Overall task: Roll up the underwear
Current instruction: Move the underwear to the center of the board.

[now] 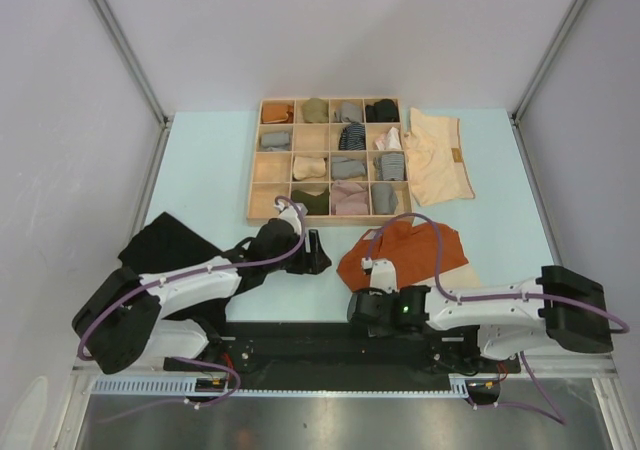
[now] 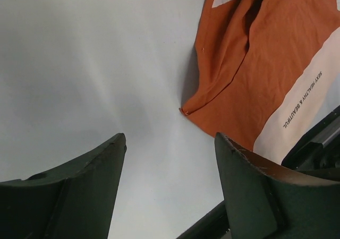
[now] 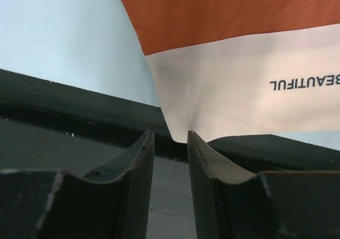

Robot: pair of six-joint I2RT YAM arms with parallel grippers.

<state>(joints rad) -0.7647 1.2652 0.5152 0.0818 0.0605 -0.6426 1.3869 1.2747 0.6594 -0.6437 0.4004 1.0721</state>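
Jaws: the left gripper [image 2: 170,143] stands wide over bare table; the right gripper [image 3: 170,135] is narrowed at the waistband corner of the rust-orange underwear [image 1: 405,252], holding nothing yet. Behind, a wooden tray [image 1: 328,216] holds small rolled cloths in most compartments. The orange garment lies spread at the near edge, waistband nearest the arms. The cream underwear [image 1: 436,157] lies right of the tray, the black underwear [image 1: 165,242] near left.

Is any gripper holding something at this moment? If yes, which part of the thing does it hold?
The right gripper holds nothing yet; its fingers are still apart at the corner of the white waistband of the orange underwear. The left gripper is open over the bare table and holds nothing.
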